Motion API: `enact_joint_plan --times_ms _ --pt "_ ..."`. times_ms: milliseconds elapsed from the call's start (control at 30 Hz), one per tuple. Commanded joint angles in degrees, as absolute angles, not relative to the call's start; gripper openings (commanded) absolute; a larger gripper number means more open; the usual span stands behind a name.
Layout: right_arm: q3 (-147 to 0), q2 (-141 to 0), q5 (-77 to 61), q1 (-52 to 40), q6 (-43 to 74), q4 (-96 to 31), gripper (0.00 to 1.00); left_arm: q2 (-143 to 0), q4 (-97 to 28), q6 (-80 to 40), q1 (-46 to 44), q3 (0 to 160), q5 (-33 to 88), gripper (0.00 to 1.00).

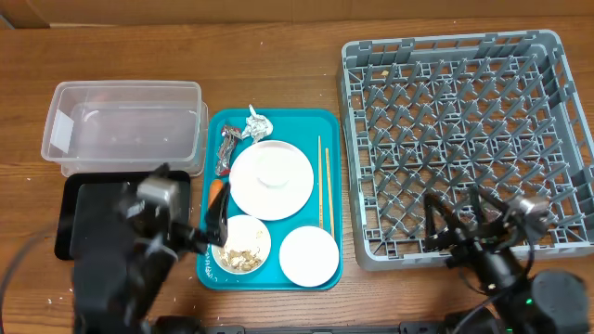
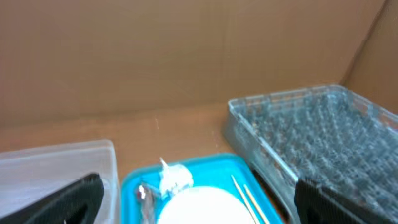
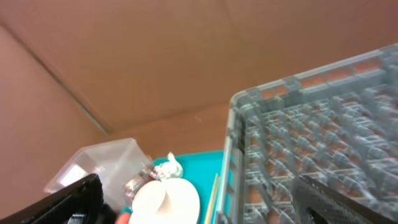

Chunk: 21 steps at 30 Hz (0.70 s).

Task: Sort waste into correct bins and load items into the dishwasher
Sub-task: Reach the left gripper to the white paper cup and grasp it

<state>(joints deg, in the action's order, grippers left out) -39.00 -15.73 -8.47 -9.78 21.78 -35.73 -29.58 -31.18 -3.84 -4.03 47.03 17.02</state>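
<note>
A teal tray (image 1: 215, 130) holds a foil ball (image 1: 258, 123), a red-and-silver wrapper (image 1: 226, 150), a white plate (image 1: 271, 179), two chopsticks (image 1: 324, 186), a bowl with beige crumbs (image 1: 241, 245) and an empty white bowl (image 1: 309, 255). A white cup is on the white plate. The clear tub (image 1: 121, 125) and the black tray (image 1: 83, 218) lie left of the teal tray. The grey rack (image 1: 464, 139) stands at the right. My left gripper (image 1: 219, 223) (image 2: 199, 186) is open and empty by the crumb bowl. My right gripper (image 1: 457, 215) (image 3: 199, 183) is open and empty over the rack's front edge.
A small orange object (image 1: 216, 190) lies at the teal tray's left edge, next to my left fingers. Cardboard walls (image 2: 186, 56) close off the back and sides. Bare wooden table (image 1: 278, 65) shows behind the trays.
</note>
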Motion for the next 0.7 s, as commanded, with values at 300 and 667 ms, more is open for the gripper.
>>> enact_joint_plan --times_ms 300,667 --pt "-61.54 -48.84 -7.4 -9.63 19.49 -57.67 1.0 -67.9 -47.68 -4.91 -4.14 72.82 42.57 1.0" --pt "-61.58 -61.73 -13.65 -9.63 19.75 -57.23 1.0 -82.61 -52.18 -2.52 -11.62 72.82 24.08 0.95"
